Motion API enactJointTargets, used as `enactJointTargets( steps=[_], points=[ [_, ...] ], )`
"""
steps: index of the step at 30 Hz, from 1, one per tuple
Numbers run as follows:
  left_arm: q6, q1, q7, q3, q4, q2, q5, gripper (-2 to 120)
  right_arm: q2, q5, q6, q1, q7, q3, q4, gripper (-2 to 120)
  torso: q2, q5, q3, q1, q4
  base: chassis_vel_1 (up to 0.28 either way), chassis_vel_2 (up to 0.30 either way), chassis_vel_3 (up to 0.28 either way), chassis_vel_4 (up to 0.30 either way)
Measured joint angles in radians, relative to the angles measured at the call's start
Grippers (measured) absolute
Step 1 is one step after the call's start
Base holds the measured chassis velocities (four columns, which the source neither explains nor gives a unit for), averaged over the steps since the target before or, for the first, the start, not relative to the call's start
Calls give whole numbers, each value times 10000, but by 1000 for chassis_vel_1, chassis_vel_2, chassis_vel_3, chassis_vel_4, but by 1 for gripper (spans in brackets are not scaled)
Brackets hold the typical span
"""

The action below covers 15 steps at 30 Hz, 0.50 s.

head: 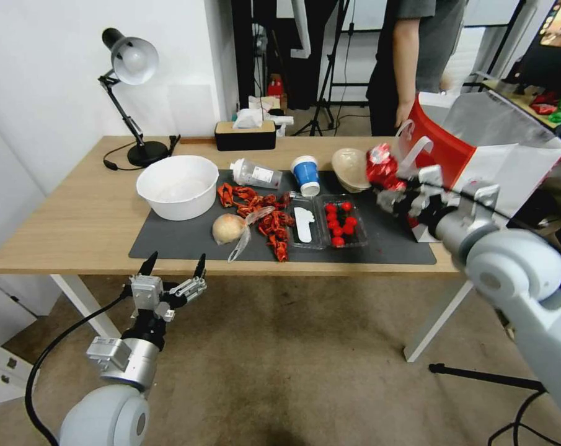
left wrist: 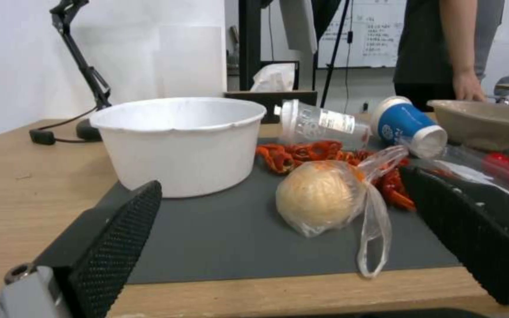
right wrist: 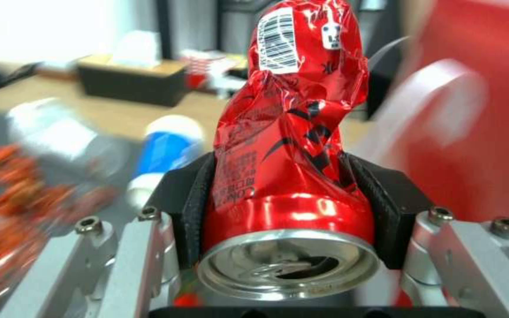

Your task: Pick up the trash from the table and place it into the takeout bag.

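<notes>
A: Right tool (head: 397,186) clenched on the crushed red can (head: 381,165). Can is lifted clear of the surface (head: 75,223), over the far right end of the grey mat (head: 392,244).

B: Where does the takeout bag (head: 478,158) lie from it?

A: Just beside, to the robot's right. The white handle (head: 416,152) is the nearest part; the open silvery mouth is beyond and higher. My read: the can has to go up and rightward over the red rim.

B: Can's long axis?

A: In the right wrist view it runs straight out from the tool (right wrist: 293,207), open end back toward the wrist, crumpled tip with the barcode forward. One pad (right wrist: 378,207) shows on each flank of the can (right wrist: 293,145).

B: Left tool?

A: Left tool (head: 175,267) released, fingers spread, hanging above the level of the surface, by the near edge. In the left wrist view the bagged beige lump (left wrist: 319,198) sits straight ahead of it. The left arm is nearer that; the right is nearer the bag.

B: Risk?

A: Possibly snagging the handle on the way over.
</notes>
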Motion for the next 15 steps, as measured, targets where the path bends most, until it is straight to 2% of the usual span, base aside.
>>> enactJointTargets(
  steps=[4,8,15],
  points=[
    [1,47,15,-9,-159,-25,1,100,-279,496,0,994,503,13,-757,51,0,0,0,0,0,0,0,0,0],
    [2,42,21,-24,-225,-23,1,100,-542,882,0,1603,419,103,-1206,51,1,-4,-1,-1,-2,0,0,0,0],
    [-1,37,13,-14,-191,-38,7,100,-639,992,0,1835,268,95,-1434,51,0,-1,0,0,-1,0,0,0,0]
  ],
)
